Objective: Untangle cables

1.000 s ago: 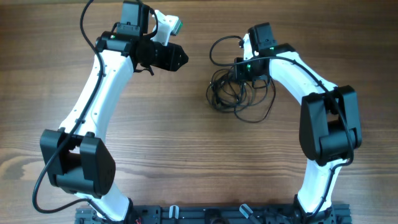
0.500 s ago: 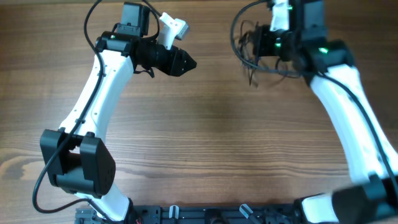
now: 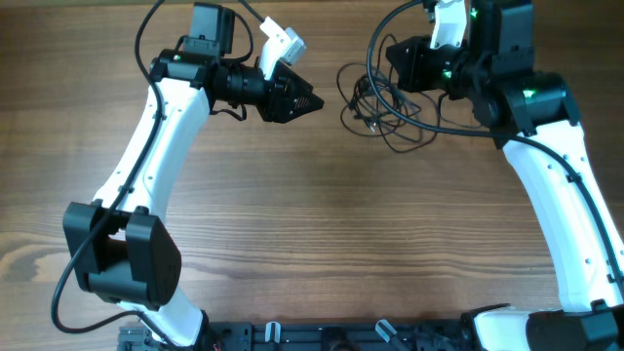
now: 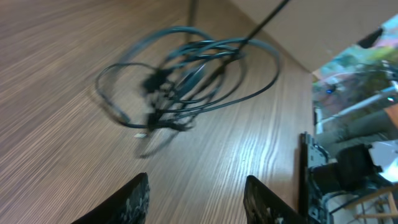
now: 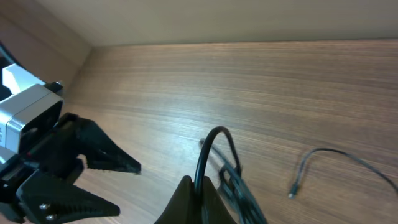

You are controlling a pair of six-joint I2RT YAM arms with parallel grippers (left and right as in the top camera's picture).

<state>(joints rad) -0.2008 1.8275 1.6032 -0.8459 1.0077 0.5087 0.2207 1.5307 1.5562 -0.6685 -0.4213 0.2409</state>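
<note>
Your right gripper (image 5: pixel 198 190) is pinched shut on a loop of the cables (image 3: pixel 390 112), which bunch in a loose tangle over the worktop's (image 3: pixel 322 224) far right. Your left gripper (image 4: pixel 196 199) is spread and empty, facing them. They look light, limp and snag-prone, so take an outer strand near a plug end.

1 cable tangle (image 3: pixel 388 109), 2 arms (image 3: pixel 161 146)

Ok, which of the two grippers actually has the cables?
The right gripper: it is shut on the cables. The left gripper is open with nothing between its fingers, short of the tangle.
</note>
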